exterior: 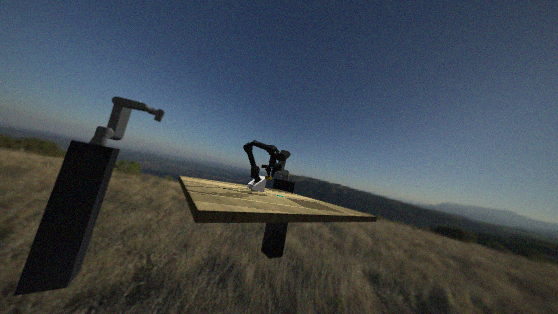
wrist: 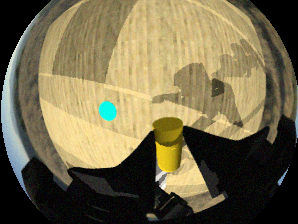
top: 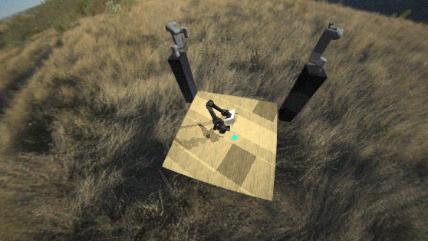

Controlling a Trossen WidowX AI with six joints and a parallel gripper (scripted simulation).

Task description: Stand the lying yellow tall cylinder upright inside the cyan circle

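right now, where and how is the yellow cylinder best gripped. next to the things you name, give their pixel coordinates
Probably around the middle of the yellow cylinder point(exterior: 270, 178) point(wrist: 169, 155), fingers on opposite sides of its round wall, as the gripper point(wrist: 168, 132) has it; that should leave the flat ends free for standing it up.

1. One yellow cylinder point(exterior: 269, 178) point(wrist: 168, 150) shows.
2. There is one cyan circle point(top: 235, 137) point(exterior: 280, 196) point(wrist: 108, 111).
3. Black arms number one: a single black arm point(top: 212, 113) point(exterior: 252, 162).
4. Grey arms point(top: 176, 37) point(top: 323, 43) point(exterior: 119, 121) point(exterior: 282, 175) number two.
5. Dark pedestals point(top: 184, 77) point(top: 303, 93) point(exterior: 67, 215) point(exterior: 274, 241) number two.
6. There is one wooden tabletop point(top: 199, 165) point(exterior: 240, 205) point(wrist: 135, 65).
7. One white block point(top: 231, 119) point(exterior: 258, 185) shows.
8. Gripper fingers number two.
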